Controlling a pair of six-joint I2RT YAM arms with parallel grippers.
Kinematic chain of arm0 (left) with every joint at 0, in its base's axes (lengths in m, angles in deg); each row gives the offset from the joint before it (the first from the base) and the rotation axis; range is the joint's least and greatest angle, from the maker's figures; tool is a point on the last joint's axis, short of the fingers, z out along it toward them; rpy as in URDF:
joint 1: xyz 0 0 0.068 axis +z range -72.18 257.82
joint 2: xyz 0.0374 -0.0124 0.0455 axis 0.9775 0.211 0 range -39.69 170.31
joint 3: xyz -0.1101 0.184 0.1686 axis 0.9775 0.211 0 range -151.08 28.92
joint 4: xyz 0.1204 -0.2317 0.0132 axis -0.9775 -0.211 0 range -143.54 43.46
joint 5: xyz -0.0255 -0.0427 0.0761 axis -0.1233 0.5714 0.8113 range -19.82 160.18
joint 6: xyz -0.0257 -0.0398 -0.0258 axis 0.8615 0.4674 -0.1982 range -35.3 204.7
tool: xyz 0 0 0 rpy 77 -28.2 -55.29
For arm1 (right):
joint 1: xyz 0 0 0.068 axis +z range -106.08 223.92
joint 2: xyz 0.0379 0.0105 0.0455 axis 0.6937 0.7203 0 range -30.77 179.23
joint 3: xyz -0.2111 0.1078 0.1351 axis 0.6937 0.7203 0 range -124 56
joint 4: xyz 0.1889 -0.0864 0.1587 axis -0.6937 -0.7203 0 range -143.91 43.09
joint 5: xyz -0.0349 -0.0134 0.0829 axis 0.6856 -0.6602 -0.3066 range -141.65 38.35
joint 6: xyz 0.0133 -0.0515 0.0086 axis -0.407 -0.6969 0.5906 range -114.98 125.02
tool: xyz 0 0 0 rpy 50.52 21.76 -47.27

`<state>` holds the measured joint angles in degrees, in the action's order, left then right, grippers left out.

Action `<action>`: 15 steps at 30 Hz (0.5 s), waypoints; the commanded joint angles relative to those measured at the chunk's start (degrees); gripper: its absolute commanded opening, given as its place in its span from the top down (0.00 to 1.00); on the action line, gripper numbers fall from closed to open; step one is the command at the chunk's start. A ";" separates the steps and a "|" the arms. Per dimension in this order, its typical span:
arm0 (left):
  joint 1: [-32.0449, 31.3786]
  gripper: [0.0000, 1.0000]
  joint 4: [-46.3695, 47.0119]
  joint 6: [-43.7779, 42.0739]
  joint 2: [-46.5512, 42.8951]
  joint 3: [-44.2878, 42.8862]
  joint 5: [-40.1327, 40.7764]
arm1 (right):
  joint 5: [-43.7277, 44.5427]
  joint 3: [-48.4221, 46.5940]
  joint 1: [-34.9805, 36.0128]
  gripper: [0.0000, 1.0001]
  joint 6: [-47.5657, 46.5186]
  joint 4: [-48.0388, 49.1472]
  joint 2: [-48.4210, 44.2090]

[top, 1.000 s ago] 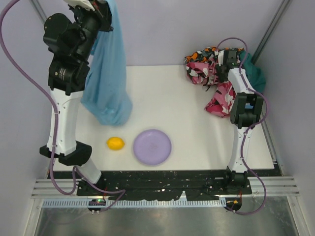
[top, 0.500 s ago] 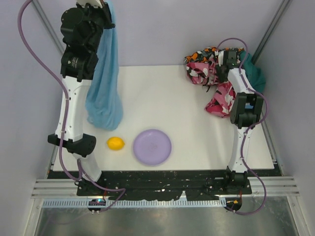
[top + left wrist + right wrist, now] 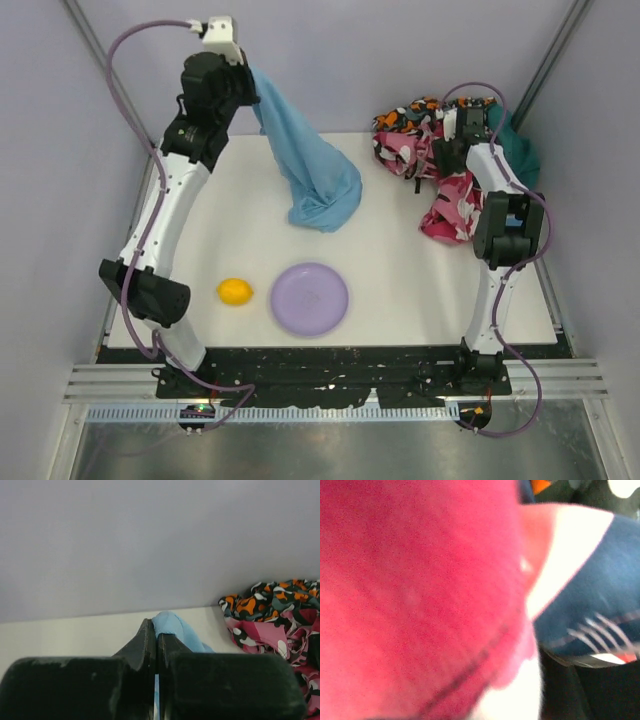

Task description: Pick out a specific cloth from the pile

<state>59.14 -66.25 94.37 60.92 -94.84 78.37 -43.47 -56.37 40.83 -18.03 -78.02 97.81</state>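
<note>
The sky-blue cloth [image 3: 318, 178] at upper centre looked like soft, matt fabric, plain and loosely folded. The pile [image 3: 415, 135] at upper right was printed cloth, also matt; in the right wrist view its pink weave showed a fine grain and a stitched seam. The table [image 3: 400, 250] was smooth, matt white. The purple plate [image 3: 310, 298] looked like smooth plastic with a faint sheen. The left gripper [image 3: 156, 630] had matt black, slightly scuffed fingers [image 3: 142, 647].
</note>
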 commanded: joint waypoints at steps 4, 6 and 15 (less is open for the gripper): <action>-1.62 0.87 3.17 10.01 -4.55 26.17 -3.96 | -3.79 7.95 5.09 0.15 1.59 -0.71 -21.92; -3.11 0.54 2.66 9.84 -4.55 30.49 -6.16 | -5.10 9.97 6.34 0.01 5.63 0.26 -27.37; -11.29 0.00 -8.87 7.72 -18.50 41.02 3.05 | -13.27 31.64 6.52 0.05 35.78 7.81 -56.19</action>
<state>50.44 -73.83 102.28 56.53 -60.07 75.55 -52.58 -35.83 48.30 2.89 -74.88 52.28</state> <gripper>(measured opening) 0.994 0.955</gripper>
